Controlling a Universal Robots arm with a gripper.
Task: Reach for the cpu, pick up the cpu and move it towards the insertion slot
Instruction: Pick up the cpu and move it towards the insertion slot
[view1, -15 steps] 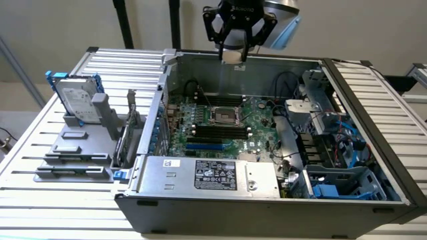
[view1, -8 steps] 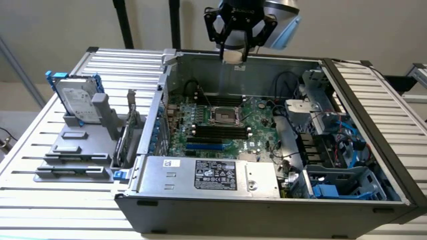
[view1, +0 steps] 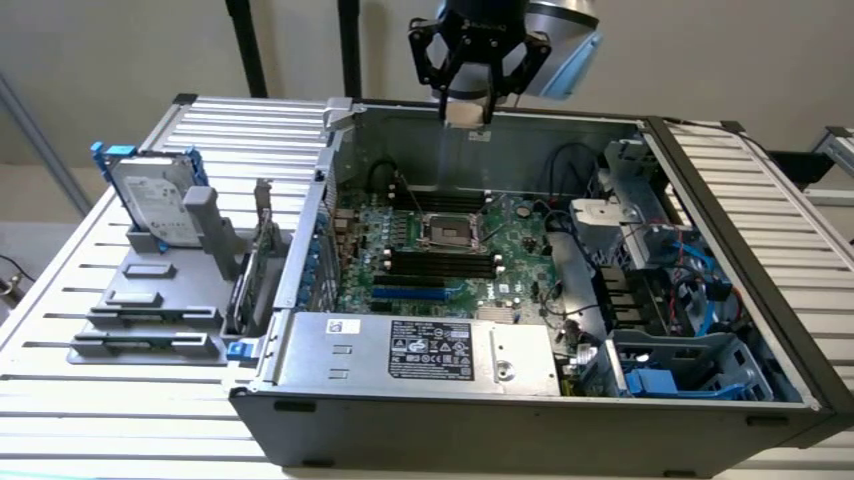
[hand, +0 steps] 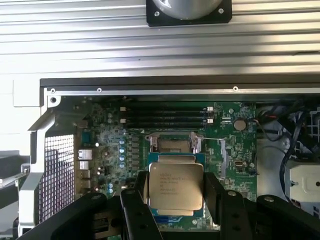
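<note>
The cpu (hand: 175, 186), a flat silver-grey square with printed text on its face, sits clamped between my black fingers (hand: 136, 196). In the exterior view my gripper (view1: 467, 118) hangs high above the rear wall of the open computer case, shut on the cpu (view1: 469, 113). The insertion slot (view1: 447, 232), a shiny metal frame with a dark centre, lies on the green motherboard (view1: 514, 265) well below and nearer than the gripper. In the wrist view the insertion slot (hand: 174, 144) shows just beyond the held cpu's edge.
The open case (view1: 400, 420) lies on a slatted metal table (view1: 120, 400), power supply (view1: 420, 352) at its front. Black memory slots (view1: 434, 262) run beside the socket. A hard drive in a blue frame (view1: 154, 195) stands on a grey fixture at the exterior view's left. Cables (view1: 667, 270) crowd the case's right.
</note>
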